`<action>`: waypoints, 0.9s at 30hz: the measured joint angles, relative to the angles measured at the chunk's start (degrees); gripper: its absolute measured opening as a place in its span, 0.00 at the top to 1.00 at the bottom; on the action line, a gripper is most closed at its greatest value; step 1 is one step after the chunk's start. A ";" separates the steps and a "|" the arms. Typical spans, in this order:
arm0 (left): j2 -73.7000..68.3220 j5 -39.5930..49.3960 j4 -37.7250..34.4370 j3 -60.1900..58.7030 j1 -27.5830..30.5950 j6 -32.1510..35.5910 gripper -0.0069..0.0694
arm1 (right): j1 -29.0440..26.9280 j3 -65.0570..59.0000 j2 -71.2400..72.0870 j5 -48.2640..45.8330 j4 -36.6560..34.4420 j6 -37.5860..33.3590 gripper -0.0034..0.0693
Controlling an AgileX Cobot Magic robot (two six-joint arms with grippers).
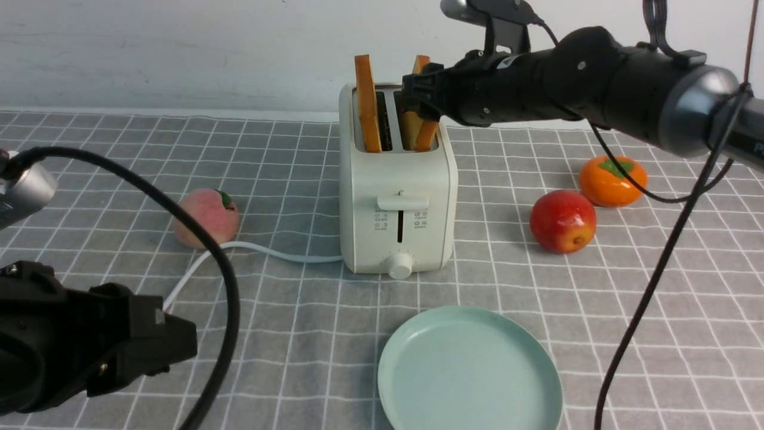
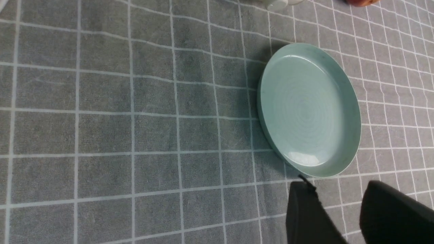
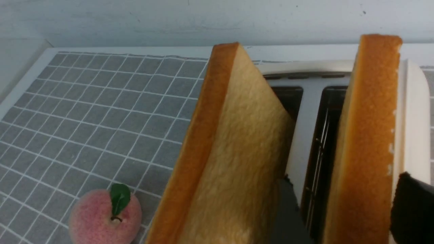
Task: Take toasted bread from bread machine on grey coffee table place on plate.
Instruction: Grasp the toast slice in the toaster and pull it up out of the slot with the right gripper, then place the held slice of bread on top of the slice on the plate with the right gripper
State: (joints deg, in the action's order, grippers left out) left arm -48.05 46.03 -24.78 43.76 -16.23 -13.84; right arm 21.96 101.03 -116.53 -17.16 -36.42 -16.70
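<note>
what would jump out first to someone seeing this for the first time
The cream toaster in the middle of the checked table, with two slices of toast standing up out of its slots, draws the eye first. The right gripper reaches in from the right, its jaws open around the right-hand slice. In front of the toaster sits a bare mint-green plate.

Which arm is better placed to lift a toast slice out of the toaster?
Right. The right pincer straddles the right-slot slice in the toaster, jaws open. The left pincer is held up to the left of the plate, away from the toaster.
</note>
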 joint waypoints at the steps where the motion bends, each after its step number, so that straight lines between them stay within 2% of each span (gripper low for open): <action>1: 0.00 0.09 0.00 0.00 0.00 0.00 0.60 | 0.00 0.00 0.00 -0.07 0.35 0.00 0.45; 3: 0.00 0.19 0.00 0.00 0.00 0.00 0.60 | 0.00 0.03 0.43 -0.58 1.88 0.00 0.54; 6: 0.00 0.19 0.00 0.00 0.00 0.00 0.60 | -0.06 0.96 1.65 -3.11 3.99 -0.05 0.74; 7: 0.00 0.19 0.00 0.00 0.00 0.00 0.60 | -0.06 1.05 1.77 -3.40 4.12 -0.05 0.74; 8: 0.00 0.19 0.00 0.00 0.00 0.00 0.60 | -0.32 1.90 3.27 -5.62 4.75 -0.05 0.80; 16: 0.00 0.19 1.19 0.00 0.00 0.00 0.60 | -4.33 5.16 18.01 -20.24 6.56 -0.12 0.80; 21: 0.00 0.19 1.23 0.00 0.00 0.00 0.60 | -9.79 5.52 28.12 -36.82 12.48 0.85 0.80; 24: 0.00 0.19 1.29 0.00 0.00 0.00 0.60 | -11.67 1.31 30.94 -49.54 15.33 4.42 0.80; 27: 0.00 0.19 1.29 0.00 0.00 0.00 0.60 | -11.61 -7.74 31.21 -53.11 12.81 5.65 0.80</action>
State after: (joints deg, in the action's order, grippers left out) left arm -48.05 46.21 -23.48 43.76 -16.23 -13.84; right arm 10.36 93.28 -85.32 -70.26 -23.61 -11.05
